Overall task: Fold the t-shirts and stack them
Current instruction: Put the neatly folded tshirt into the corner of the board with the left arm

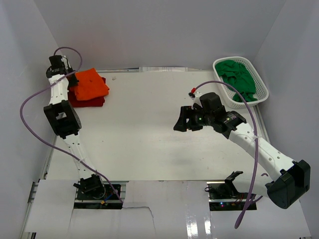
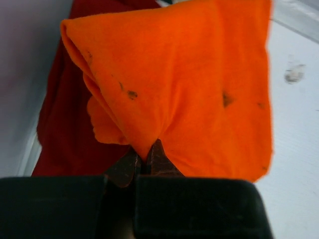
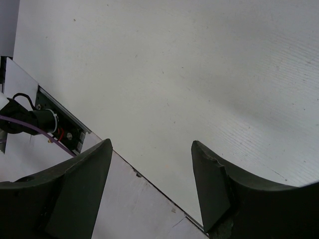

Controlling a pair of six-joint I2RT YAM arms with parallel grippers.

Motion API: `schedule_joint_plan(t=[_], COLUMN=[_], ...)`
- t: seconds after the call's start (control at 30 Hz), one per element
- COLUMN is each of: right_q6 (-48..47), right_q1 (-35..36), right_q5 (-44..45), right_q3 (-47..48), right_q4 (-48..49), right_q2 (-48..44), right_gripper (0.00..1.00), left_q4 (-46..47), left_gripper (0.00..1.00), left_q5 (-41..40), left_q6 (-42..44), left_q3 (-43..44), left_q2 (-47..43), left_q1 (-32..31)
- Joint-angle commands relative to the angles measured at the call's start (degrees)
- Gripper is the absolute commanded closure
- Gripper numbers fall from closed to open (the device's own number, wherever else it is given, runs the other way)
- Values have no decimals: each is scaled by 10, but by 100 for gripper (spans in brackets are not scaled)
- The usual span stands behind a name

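While the left gripper (image 2: 144,167) pinches the orange t-shirt (image 2: 199,89) on the dark red t-shirt (image 2: 60,134), better square their edges before release; the right gripper (image 3: 152,147), well apart from it, hangs open, empty.

My right gripper (image 3: 150,144) stands open: both dark fingers (image 3: 79,189) are spread well apart (nothing sits between them). Beyond the fingertips lies the white table (image 3: 199,74). To my left, a purple cable (image 3: 12,122) runs beside a black fitting (image 3: 35,118) at the table edge.
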Motion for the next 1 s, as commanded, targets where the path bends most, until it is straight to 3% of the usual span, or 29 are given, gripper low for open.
schedule_joint_plan(t=[0.0,0.07,0.1,0.13,0.2,0.37,0.57,0.7,0.83,0.97], right_q6=[-5,-6,-6,-5,-5,-2,-17,-38,-62,-79], right_q1=[-3,-3,-3,-3,-3,-2,-3,-3,-3,-4], right_q5=[-10,-6,-6,-6,-8,-6,10,41,83,147], right_q3=[0,-3,-3,-4,-6,-12,-3,17,44,45], right_q4=[22,21,22,22,22,25,23,10,-9,-8], right_q2=[-5,-8,-8,-7,-5,-11,-10,-7,-4,-18], right_gripper=[29,29,29,29,29,29,29,28,28,27], left_q4=[-16,-15,-17,-21,-33,-35,6,29,98,134], left_gripper=[100,100,86,62,2,2,2,2,2,2], left_q5=[-118,-139,-146,-152,-175,-184,-229,-196,-80,-23], left_q6=[1,-1,-5,-18,-30,-51,-68,-93,-82,-81], left_q3=[26,36,43,49,60,53,-46,-161,-375,-491], left_q2=[3,10,15,19,25,-5,-133,-231,-393,-498], left_q1=[4,3,3,3,3,2,-34,-54,-84,-129])
